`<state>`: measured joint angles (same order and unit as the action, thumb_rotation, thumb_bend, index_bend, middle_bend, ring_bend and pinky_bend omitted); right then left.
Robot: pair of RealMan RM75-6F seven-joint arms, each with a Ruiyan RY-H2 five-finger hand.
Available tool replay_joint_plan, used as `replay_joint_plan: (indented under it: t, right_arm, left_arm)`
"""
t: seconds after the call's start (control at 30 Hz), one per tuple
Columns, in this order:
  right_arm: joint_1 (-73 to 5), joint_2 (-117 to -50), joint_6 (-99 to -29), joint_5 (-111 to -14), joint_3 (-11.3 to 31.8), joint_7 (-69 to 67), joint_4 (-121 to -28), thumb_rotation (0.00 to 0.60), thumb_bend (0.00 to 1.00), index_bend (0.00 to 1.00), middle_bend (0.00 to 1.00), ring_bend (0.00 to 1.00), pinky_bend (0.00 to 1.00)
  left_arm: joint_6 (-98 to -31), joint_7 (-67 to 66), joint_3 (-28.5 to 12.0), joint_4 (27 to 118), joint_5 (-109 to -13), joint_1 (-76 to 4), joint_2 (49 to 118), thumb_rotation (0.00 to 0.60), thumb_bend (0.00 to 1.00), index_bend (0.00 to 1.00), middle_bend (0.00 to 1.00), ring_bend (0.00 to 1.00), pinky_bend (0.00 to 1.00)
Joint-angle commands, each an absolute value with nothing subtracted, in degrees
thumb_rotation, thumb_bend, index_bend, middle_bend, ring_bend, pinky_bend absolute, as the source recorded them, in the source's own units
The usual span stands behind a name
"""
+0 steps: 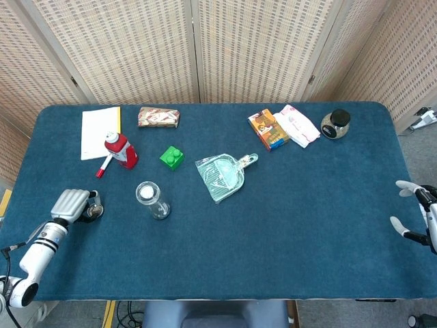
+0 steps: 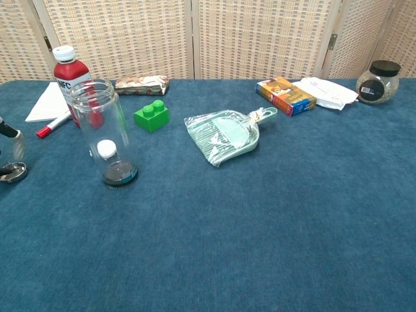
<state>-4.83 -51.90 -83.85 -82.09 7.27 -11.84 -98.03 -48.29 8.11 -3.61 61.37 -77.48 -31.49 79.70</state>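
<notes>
Head view first: the left hand (image 1: 70, 203) sits near the table's left edge, fingers curled down over a small round metal lid (image 1: 94, 210) that lies on the blue table (image 1: 293, 232) just to its right. Whether the fingers actually clamp the lid or only touch it cannot be told from above. A clear jar (image 1: 152, 199) stands upright a little further right, apart from the hand, with open cloth between them. Behind these lie a red bottle (image 1: 121, 150), a red marker (image 1: 104, 167) and a white notepad (image 1: 100, 132) toward the far left corner. A green brick (image 1: 172, 158) and a bagged dustpan (image 1: 224, 176) occupy the middle. The right hand (image 1: 416, 213) hangs at the table's right edge, fingers spread and holding nothing. The whole near-right part of the cloth is bare.

Chest view next: only a sliver of the left hand (image 2: 13, 140) shows at the frame's left border, just above the metal lid (image 2: 12, 171). The clear jar (image 2: 104, 132) stands in front of the red bottle (image 2: 71, 80), with a small white cap inside it. A wide stretch of cloth lies open in the foreground, up to the near edge.
</notes>
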Motion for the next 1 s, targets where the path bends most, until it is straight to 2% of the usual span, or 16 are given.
replay_joint_plan:
  t: [0.03,1.0]
  right_arm:
    - [-4.8,-51.9,-83.9,-82.0,7.3,-11.9,-98.0,0.600,0.23,0.26,0.37,0.24,0.33]
    - [-4.5,-51.5,-84.1,-81.7,7.3,-11.5,-98.6,0.600,0.23,0.26,0.37,0.24,0.33]
  left_arm:
    - [-47.3,8.0,-3.9,60.8,-76.9,-32.1,80.0,0.600,0.32,0.51,1.00,1.00,1.00]
    - [-46.0,9.3,-3.7,56.3,-75.6,-32.3,83.2,0.600,0.42,0.63,1.00,1.00,1.00]
